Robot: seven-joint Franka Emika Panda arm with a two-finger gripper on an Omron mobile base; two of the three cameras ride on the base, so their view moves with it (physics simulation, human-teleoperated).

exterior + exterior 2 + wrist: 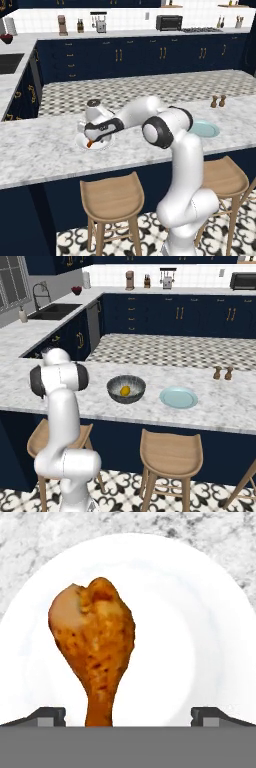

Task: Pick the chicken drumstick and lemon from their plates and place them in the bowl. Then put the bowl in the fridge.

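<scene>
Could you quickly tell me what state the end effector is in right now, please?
End effector: open, holding nothing, poised over the chicken drumstick on the white plate.

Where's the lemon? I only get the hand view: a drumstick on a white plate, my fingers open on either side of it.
Observer: The lemon already lies in the bowl.
Operator: What's next to the bowl?
Observer: The pale blue-green plate, beside it but apart, to its right in the right base view, on the same counter.
Operator: Anything else over there?
Observer: Two small brown shakers stand beyond that plate.
</scene>
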